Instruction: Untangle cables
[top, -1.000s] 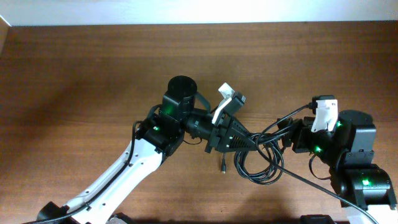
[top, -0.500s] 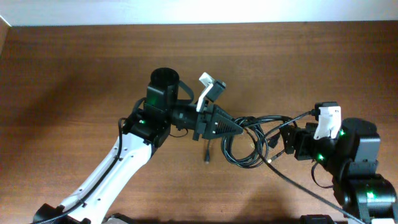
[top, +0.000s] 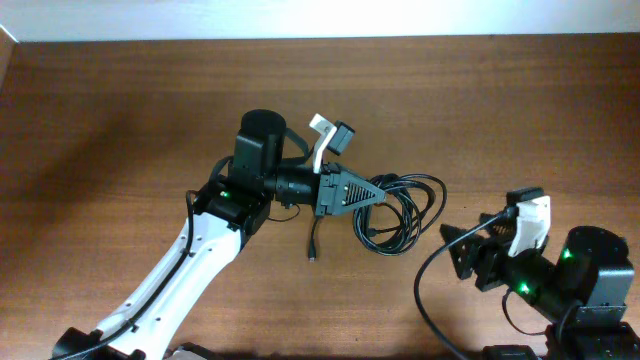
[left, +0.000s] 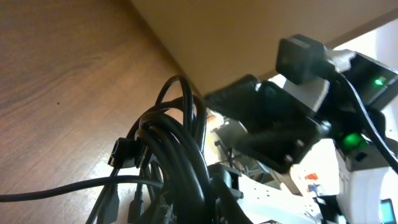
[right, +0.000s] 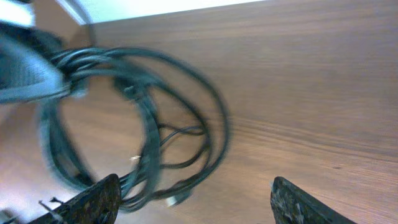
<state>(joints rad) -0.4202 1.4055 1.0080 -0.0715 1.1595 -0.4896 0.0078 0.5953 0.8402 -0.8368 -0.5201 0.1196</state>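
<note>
Cables (left: 186, 162) found clamped in L gripper (top: 382, 198) tips, coils spread beyond tips over tabletop (top: 120, 120). R gripper (top: 458, 248) seen w/ jaws apart, near cables, no contact.

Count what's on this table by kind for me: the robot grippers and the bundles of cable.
Robot grippers: 2. The left gripper is shut on the cable bundle; the right gripper is open and empty.
Cable bundles: 1. The cable bundle is black and looped, and its separate cords cannot be counted.
Total: 3
</note>
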